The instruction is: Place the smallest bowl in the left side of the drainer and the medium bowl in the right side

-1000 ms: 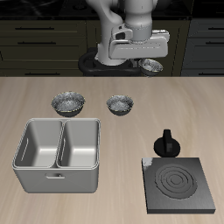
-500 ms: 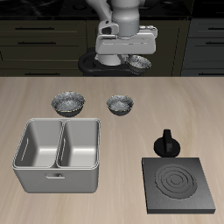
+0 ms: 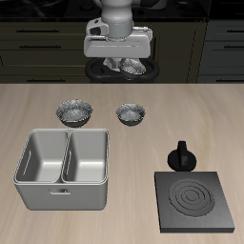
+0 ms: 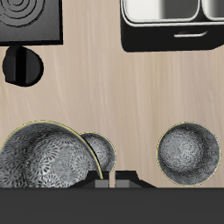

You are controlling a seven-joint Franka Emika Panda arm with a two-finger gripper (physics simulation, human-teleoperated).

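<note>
Smallest bowl (image 3: 136, 68): hanging at the pincer (image 4: 112, 182), up at the back of the worktop (image 3: 191, 110), near robot base. Pincer fingers nearly together, apparently nipping the bowl's rim; judged smallest, tho close call vs the other two. Step in hand, prob.: carrying it to the drainer (image 3: 38, 197). Next: bring fwd over the left side, lower inside the walls w/o clipping rim or centre wall, then let go. Afterwards fetch medium bowl (image 3: 132, 114), behind and to the right of the drainer, for the right side. Biggest bowl (image 3: 74, 113) beside it, not needed. Both drainer sides bare. Pale wood worktop; black hotplate (image 3: 193, 200) and its dark control knob (image 3: 180, 156) well apart from the drainer. Dark cupboards (image 3: 38, 38) behind.
</note>
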